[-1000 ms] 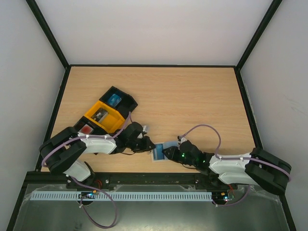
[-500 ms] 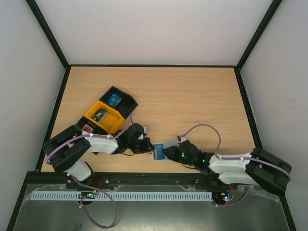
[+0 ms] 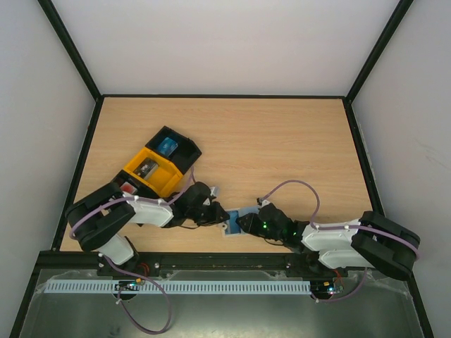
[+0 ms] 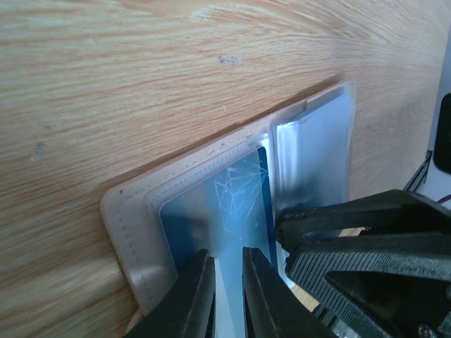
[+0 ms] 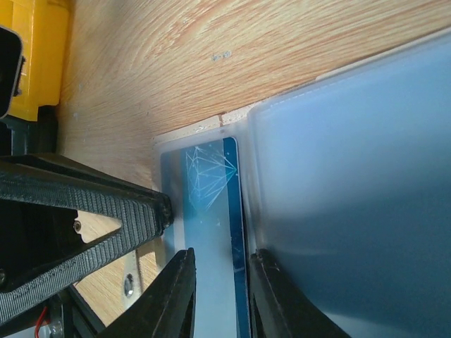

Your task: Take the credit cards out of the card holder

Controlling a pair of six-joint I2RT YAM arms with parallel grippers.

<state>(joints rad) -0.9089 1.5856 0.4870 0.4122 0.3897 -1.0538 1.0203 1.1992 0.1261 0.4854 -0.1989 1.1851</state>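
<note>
**Blue credit card (image 4: 236, 197) stays pocketed as arms close in**

Top view: the right arm (image 3: 338, 238) has shifted slightly inward within the last second, yet the card holder (image 3: 232, 224) lies unmoved near the table's (image 3: 282, 155) front edge, long axis roughly left-right, between left gripper (image 3: 221, 217) and right gripper (image 3: 243, 222); nothing extracted. Left wrist: jaws almost together over the card, hold uncertain; its long side runs toward them. Right wrist: jaws slightly parted, over the card, clamping nothing.

One camera looks down from high on the tabletop (image 3: 282, 141). Both wrist cameras see the wallet (image 4: 310, 148) up close.
</note>
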